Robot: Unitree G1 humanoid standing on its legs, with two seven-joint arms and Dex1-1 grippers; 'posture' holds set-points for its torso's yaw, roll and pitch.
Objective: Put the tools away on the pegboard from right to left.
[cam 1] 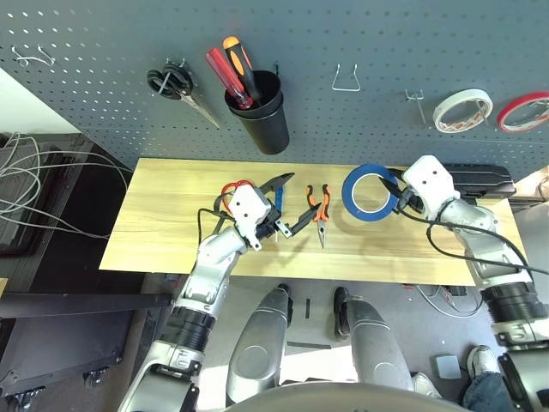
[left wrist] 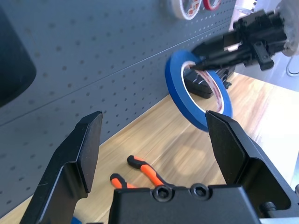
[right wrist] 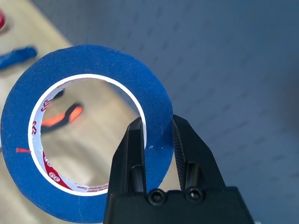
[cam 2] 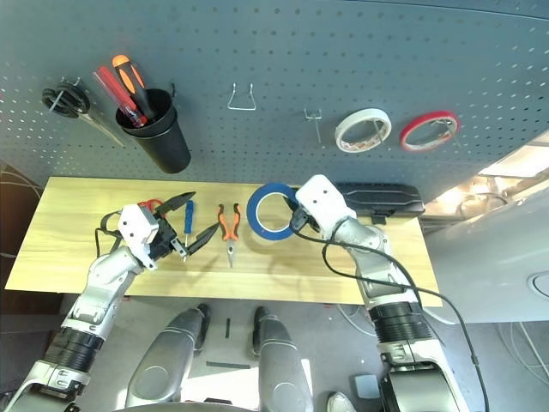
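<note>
My right gripper is shut on the rim of the blue tape roll, holding it upright well above the table in front of the pegboard; the fingers pinch the roll's wall. The orange-and-black pliers lie flat at the table's middle. My left gripper hovers open left of the pliers, with nothing between its fingers. The small blue screwdriver lies by that gripper. The red-handled scissors peek out behind the left wrist.
On the pegboard hang black-handled scissors, a black cup of screwdrivers, an empty wire hook, a small peg hook, a white tape roll and a red one. A black case lies at the table's far right.
</note>
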